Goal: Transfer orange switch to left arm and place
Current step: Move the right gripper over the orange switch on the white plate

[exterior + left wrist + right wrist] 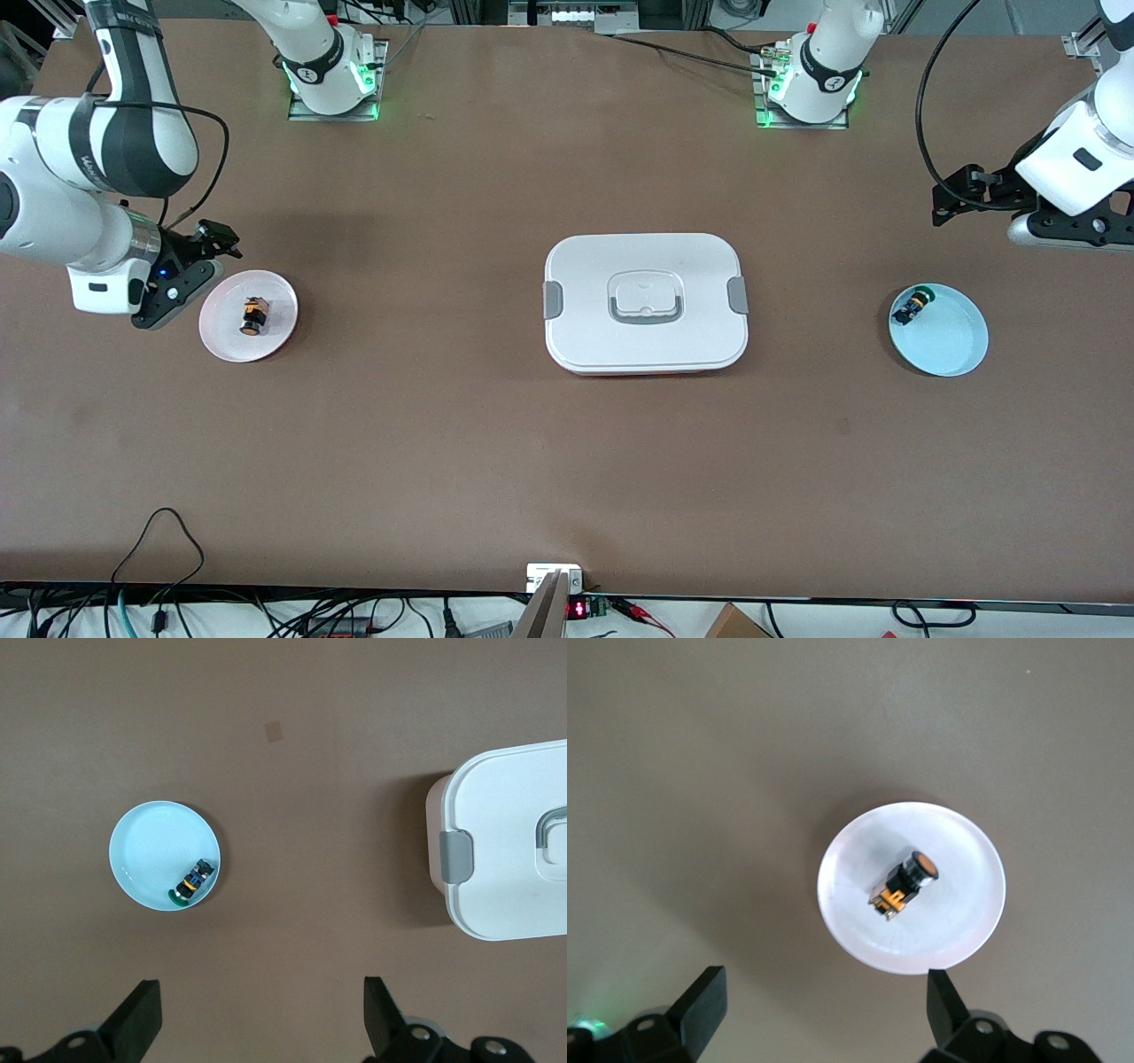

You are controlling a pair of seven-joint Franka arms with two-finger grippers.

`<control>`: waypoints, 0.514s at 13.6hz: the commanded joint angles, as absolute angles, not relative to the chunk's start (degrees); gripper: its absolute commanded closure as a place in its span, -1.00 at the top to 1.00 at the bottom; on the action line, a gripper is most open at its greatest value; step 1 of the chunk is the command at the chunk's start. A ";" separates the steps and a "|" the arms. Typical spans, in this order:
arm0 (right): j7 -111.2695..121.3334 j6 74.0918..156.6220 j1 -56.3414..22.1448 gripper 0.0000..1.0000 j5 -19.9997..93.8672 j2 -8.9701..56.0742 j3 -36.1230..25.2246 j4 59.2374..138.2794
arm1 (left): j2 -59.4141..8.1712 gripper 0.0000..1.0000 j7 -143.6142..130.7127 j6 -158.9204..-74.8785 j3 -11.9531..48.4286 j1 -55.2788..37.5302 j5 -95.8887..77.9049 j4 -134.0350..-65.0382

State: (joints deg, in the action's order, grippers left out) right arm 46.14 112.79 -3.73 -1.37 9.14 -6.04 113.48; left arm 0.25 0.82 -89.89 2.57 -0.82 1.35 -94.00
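Orange switch (pixel 253 315) lies on pink plate (pixel 221 341), untouched; pickup not begun. Right pincer (pixel 217 252) spread beside plate must descend on it. Left pincer (pixel 261 1019) spread, waits; box (pixel 646 301) mid-worktop.

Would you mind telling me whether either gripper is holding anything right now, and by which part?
Nothing is held. The right gripper is open beside the orange switch; the left gripper is open too.

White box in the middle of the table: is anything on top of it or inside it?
Nothing rests on the white box; its lid shows only the recessed grey-edged handle. The lid is closed with both grey side clips in place, so what it holds cannot be seen.
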 commanded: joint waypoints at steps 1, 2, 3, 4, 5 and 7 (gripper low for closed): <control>52.71 121.34 -1.24 1.00 -2.37 9.05 -5.71 119.51 | 0.62 1.00 1.41 -89.30 2.46 -1.14 1.49 -93.96; 55.69 124.42 -0.36 1.00 -2.46 9.75 -5.71 121.01 | 0.62 1.00 1.32 -89.30 2.46 -1.06 1.49 -93.96; 59.20 126.80 0.34 1.00 -2.37 10.97 -5.71 121.81 | 0.62 1.00 1.32 -89.30 2.46 -1.05 1.49 -93.96; 62.63 128.65 0.96 1.00 -2.37 11.94 -5.71 122.43 | 0.62 1.00 1.32 -89.12 2.46 -1.05 1.49 -93.96; 65.45 130.41 1.14 1.00 -2.37 13.00 -5.71 122.95 | 0.53 1.00 1.41 -89.03 2.46 -1.05 1.49 -93.96; 71.08 133.49 1.67 1.00 -2.37 14.76 -5.71 123.84 | 0.53 1.00 1.41 -89.03 2.46 -0.79 1.49 -93.96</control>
